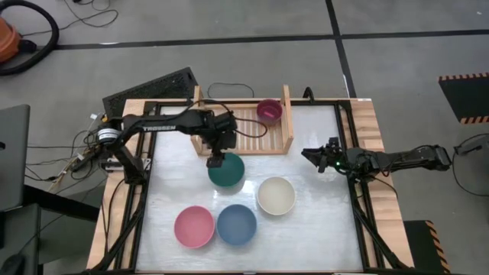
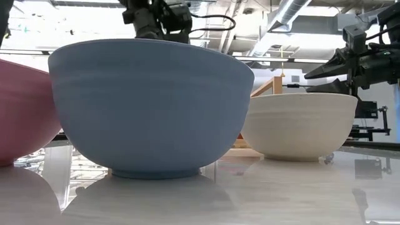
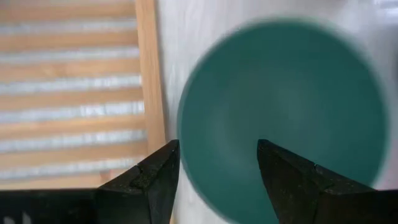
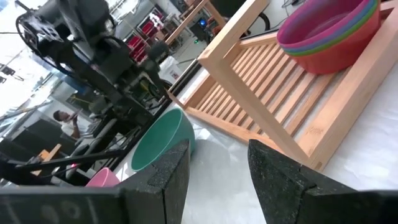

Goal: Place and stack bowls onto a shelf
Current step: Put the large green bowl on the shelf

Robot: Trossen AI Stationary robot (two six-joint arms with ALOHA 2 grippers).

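Note:
The teal bowl [image 1: 228,171] stands on its base on the white tabletop, just in front of the wooden shelf [image 1: 244,136]. My left gripper [image 1: 216,160] hovers open over the bowl's shelf-side rim. In the left wrist view, one finger [image 3: 163,171] stands outside the teal bowl [image 3: 286,112] and the other above its hollow. A stack of small bowls [image 1: 269,111], magenta on top [image 4: 329,28], sits in the shelf's right end. The cream-white bowl [image 1: 276,195], blue bowl [image 1: 236,224] and pink bowl [image 1: 194,227] stand nearer the table's front. My right gripper [image 1: 312,155] waits open at the table's right side.
The shelf's left and middle slats [image 3: 74,93] are bare. Its upright side boards [image 1: 288,114] rise at both ends. In the low view, the blue bowl [image 2: 150,106] and the cream-white bowl [image 2: 297,125] fill the foreground. Cables and a dark panel [image 1: 153,88] lie beyond the table's far left corner.

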